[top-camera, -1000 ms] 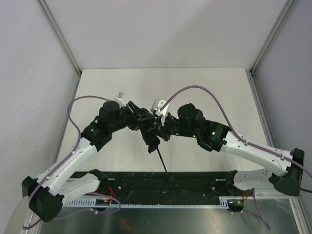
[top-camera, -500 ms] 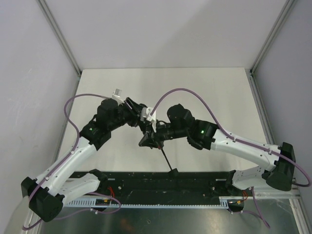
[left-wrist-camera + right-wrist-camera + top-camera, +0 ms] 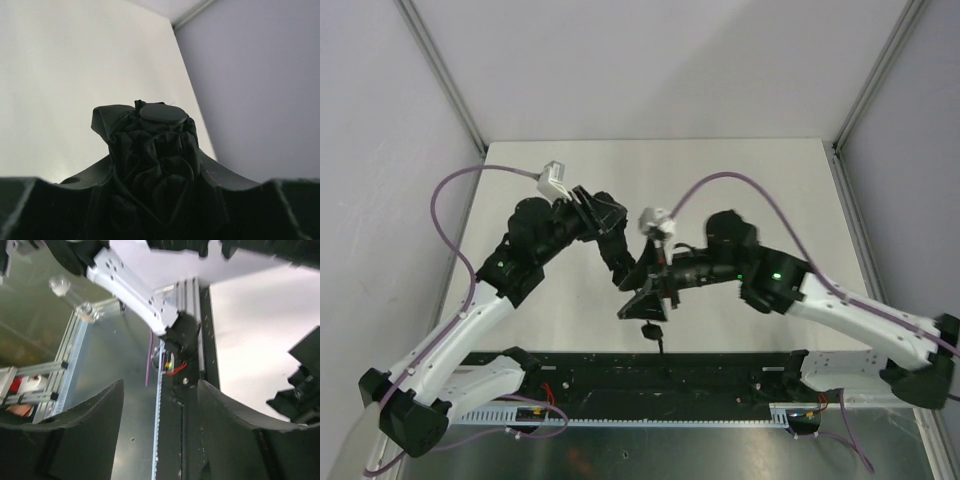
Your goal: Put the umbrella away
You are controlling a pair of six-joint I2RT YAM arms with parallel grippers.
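Observation:
The black umbrella (image 3: 155, 145) fills the left wrist view as bunched fabric with a round cap on top. My left gripper (image 3: 155, 172) is shut on it, a finger on each side. From above, the left gripper (image 3: 620, 262) holds the umbrella (image 3: 632, 278) over the middle of the white table (image 3: 750, 180). A thin black shaft (image 3: 657, 343) pokes out toward the near edge. My right gripper (image 3: 640, 306) sits just beside and below the bundle. In the right wrist view the right gripper (image 3: 160, 390) stands open with nothing between its fingers.
A black base rail (image 3: 660, 375) runs along the near edge, with a perforated metal strip (image 3: 159, 430) beside it. Purple cables (image 3: 450, 200) loop above both arms. Grey walls and aluminium posts (image 3: 440, 75) close in the table on the left, right and back.
The right gripper has opened, let go of the umbrella and shifted slightly toward the near edge. The left gripper kept its hold and its wrist rose. Less of the thin shaft shows.

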